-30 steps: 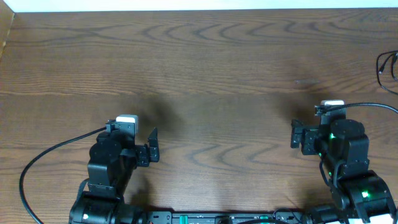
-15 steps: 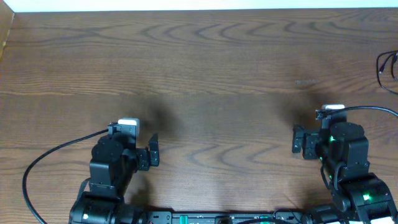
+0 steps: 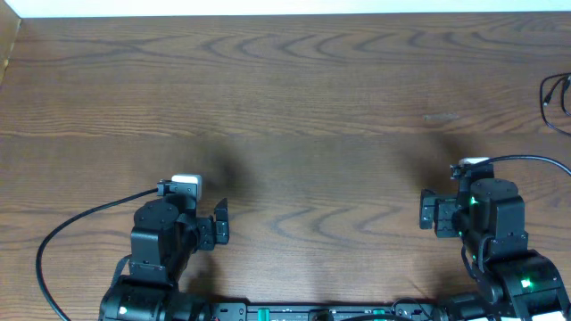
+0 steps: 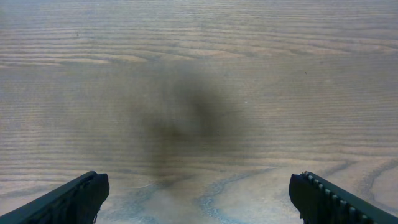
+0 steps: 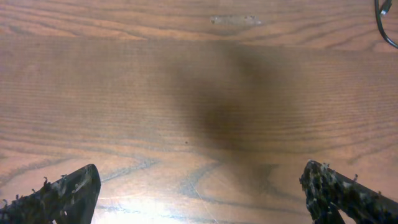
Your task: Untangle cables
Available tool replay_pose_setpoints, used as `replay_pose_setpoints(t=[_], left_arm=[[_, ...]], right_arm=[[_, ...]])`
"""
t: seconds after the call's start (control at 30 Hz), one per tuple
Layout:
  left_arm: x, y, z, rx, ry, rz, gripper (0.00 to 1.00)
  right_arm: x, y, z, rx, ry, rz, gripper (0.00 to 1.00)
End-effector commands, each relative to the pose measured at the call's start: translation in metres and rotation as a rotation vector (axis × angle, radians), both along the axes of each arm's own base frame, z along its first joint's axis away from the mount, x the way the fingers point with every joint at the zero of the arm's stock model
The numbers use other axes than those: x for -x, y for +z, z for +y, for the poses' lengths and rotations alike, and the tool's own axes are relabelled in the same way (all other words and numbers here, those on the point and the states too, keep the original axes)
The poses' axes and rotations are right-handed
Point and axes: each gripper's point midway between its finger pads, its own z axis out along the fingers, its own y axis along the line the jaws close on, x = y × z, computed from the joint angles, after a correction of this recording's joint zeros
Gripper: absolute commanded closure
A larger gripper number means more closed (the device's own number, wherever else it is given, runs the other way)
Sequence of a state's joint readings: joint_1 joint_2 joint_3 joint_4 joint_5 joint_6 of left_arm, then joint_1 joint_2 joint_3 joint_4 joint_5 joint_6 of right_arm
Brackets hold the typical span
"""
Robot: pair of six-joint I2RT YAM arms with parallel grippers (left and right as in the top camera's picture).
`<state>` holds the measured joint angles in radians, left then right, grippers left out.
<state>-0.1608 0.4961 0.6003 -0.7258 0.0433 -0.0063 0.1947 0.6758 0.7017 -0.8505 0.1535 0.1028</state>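
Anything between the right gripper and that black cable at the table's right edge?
Nothing visible. Only bare table lies between the open right gripper and the black cable, which runs off the picture's right edge. The arm's own thicker wire arcs off to the right, nearer the arm.

The left arm (image 3: 161,250) and right arm (image 3: 495,227) are blocky matte black, each with a white wrist cap (image 3: 186,181) and thick black wire (image 3: 80,221). Green lights (image 3: 526,283) glow on the right; its fingers (image 5: 59,193) look scuffed.
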Motion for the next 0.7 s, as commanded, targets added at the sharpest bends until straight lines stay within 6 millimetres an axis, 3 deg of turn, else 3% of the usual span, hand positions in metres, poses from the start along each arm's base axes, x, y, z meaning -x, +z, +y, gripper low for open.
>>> replay_pose_setpoints(t=[0.0,0.67], left_arm=[[0.0,0.0001,0.0003,0.013,0.012,0.001,0.02],[0.0,0.0001,0.0003,0.013,0.012,0.001,0.02]], right_arm=[[0.0017,-0.0003,-0.0027,-0.002,-0.019,0.005,0.01],[0.0037,-0.0022,-0.0031,0.0,-0.019,0.016,0.01]])
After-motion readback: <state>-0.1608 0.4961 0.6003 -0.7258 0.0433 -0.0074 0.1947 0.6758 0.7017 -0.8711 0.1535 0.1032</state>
